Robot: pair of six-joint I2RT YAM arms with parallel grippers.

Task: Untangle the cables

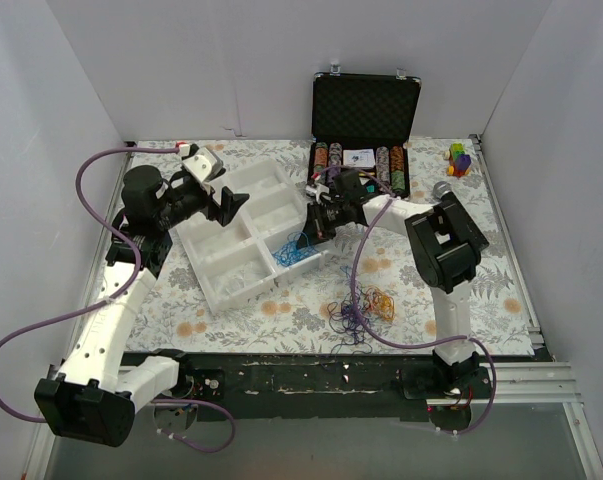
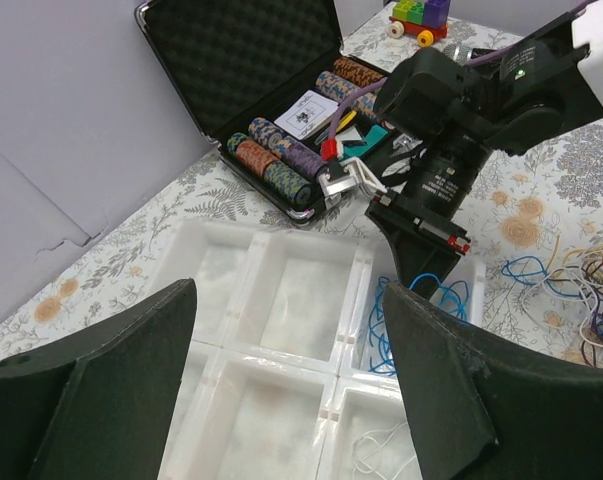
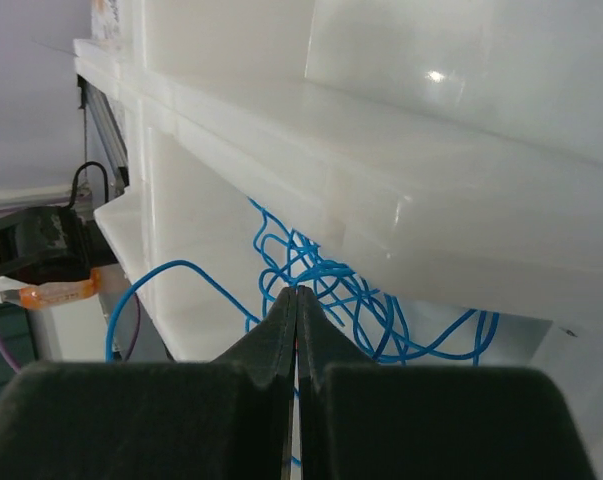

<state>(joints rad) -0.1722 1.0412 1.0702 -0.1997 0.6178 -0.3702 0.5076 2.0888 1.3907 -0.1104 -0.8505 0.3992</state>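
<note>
A: When we checked, right gripper (image 3: 294, 295) was pressed together over blue cables (image 1: 298, 250) in the near-right compartment of the tray (image 1: 226, 290).
B: Yes, left gripper (image 1: 231, 203) sat spread; loose tangle (image 1: 366, 305) lay right of tray.

Built from white link shells and chunky black joint housings, alike on left arm (image 1: 106, 310) and right arm (image 1: 446, 250). Trailed by thick purple hoses (image 1: 79, 180) looping up from black bases (image 1: 81, 410). Tipped with matte black, wedge-shaped jaws. Marked on the right gripper (image 2: 424, 282) with white lettering and a small red tab.
</note>
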